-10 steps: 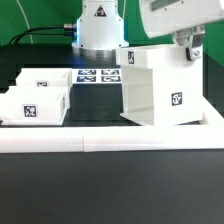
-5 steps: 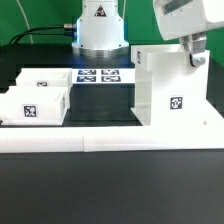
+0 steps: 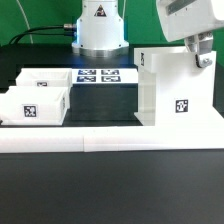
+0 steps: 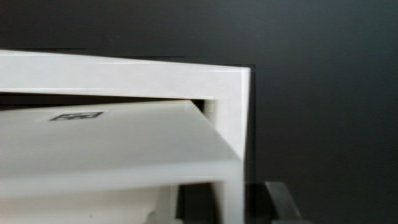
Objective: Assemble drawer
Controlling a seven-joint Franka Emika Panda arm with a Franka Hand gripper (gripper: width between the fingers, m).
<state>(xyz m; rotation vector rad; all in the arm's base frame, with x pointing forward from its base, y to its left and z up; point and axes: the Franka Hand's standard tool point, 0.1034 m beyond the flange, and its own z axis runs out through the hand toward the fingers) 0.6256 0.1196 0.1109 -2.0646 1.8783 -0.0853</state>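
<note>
Gripper point(image 3: 200, 55) clenched on top edge of smooth white boxy plastic case point(image 3: 165, 95) directly below; square black-and-white tag point(image 3: 181, 106) on side.

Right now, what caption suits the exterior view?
Gripper at the upright case's top corner; two trays sit to the exterior view's left.

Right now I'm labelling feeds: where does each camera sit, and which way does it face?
Exterior view: off the arm, low, facing the robot base past the case; the gripper shows on the case's top.
Wrist view: on the wrist, looking along the gripper at the case wall; its fingers show.
Both see the case.
</note>
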